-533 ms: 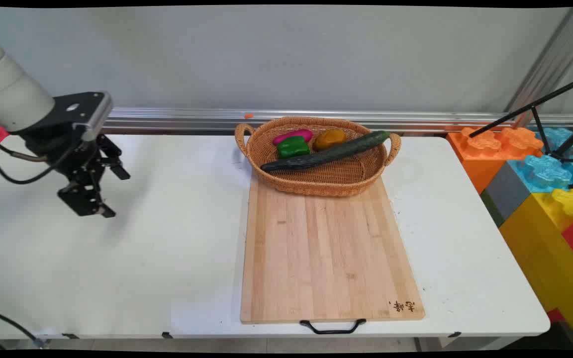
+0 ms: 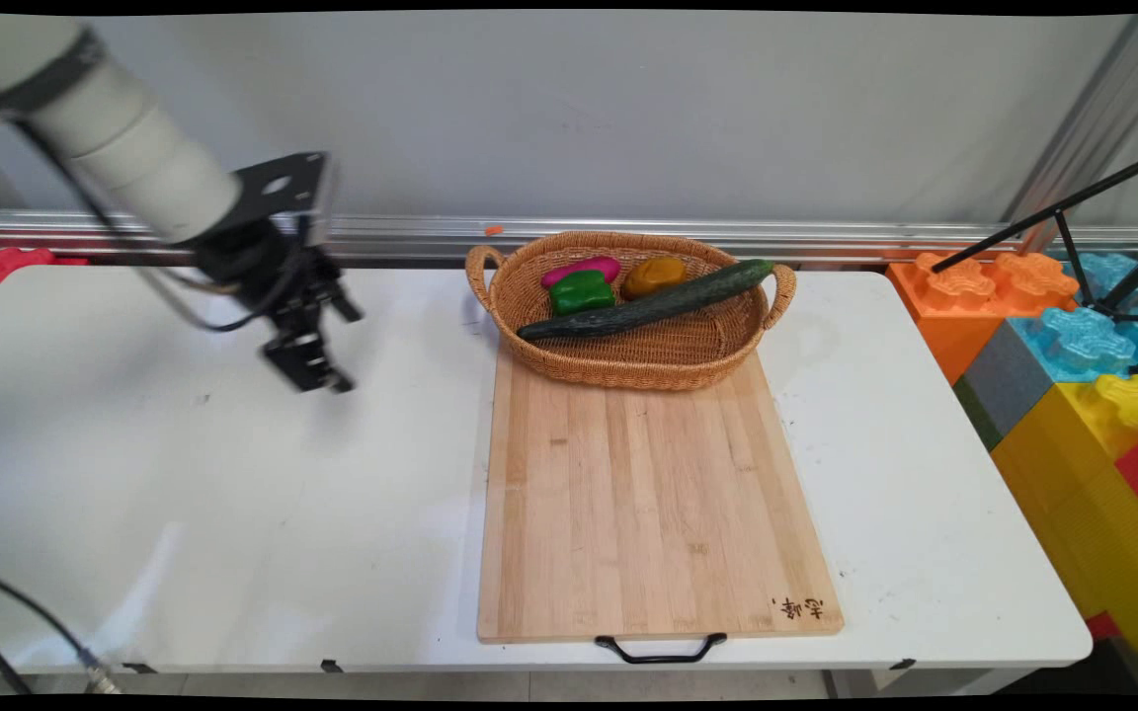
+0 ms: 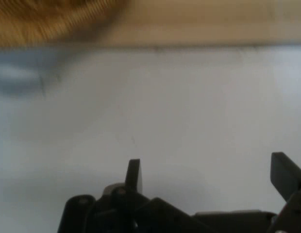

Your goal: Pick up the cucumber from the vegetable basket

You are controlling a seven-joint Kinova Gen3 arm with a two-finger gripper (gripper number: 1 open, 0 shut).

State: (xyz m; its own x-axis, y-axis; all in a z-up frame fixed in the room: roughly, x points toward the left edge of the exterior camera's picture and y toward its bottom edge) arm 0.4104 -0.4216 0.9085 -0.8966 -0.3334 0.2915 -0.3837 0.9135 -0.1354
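One tool [image 2: 317, 380], black, fingers [image 3: 133, 174] spread wide, holding nothing, above bare tabletop [image 2: 233, 494] left of wicker basket [image 2: 628, 370] with cucumber [image 2: 648, 306] on cutting board [image 2: 648, 513]. Risk, judged: clipping basket handle on low sideways travel.

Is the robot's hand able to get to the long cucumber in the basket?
Probably yes. The hand hangs open above bare table left of the basket, and the cucumber lies on top, uncovered, with nothing between them.
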